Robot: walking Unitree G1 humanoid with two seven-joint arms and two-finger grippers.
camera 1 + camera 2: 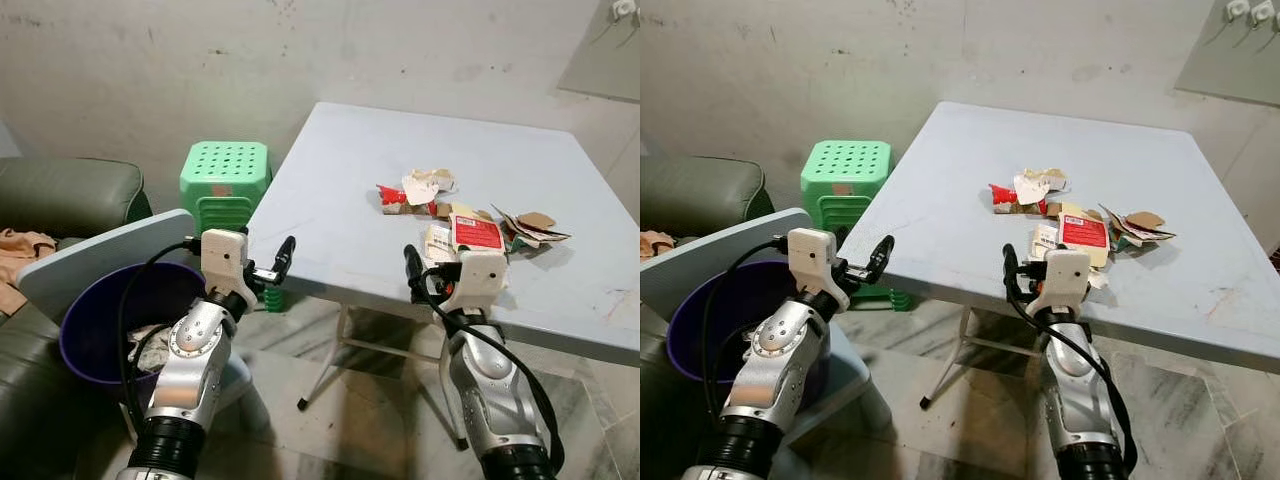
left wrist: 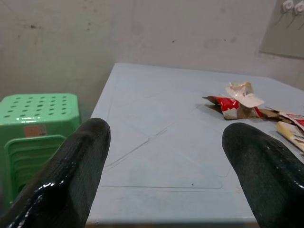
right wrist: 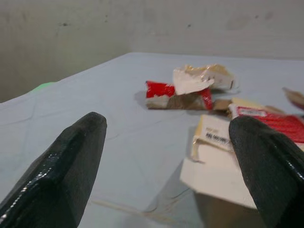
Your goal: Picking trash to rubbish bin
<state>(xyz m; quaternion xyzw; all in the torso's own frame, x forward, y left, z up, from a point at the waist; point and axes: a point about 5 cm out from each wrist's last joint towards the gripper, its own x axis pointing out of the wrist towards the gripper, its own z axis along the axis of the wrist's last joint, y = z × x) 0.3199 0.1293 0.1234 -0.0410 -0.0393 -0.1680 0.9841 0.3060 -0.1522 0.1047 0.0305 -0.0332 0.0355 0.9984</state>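
Right tool (image 1: 425, 272) spread at table (image 1: 330, 215) edge, torn wrappers (image 1: 462, 222) just beyond it; left tool (image 1: 272, 268) spread, beside table corner; purple bin (image 1: 95, 310) beneath left arm.

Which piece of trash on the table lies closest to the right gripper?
The flat cream-and-red carton, lying just beyond the right gripper. The crumpled red-and-white wrapper and the torn cardboard scraps sit farther back.
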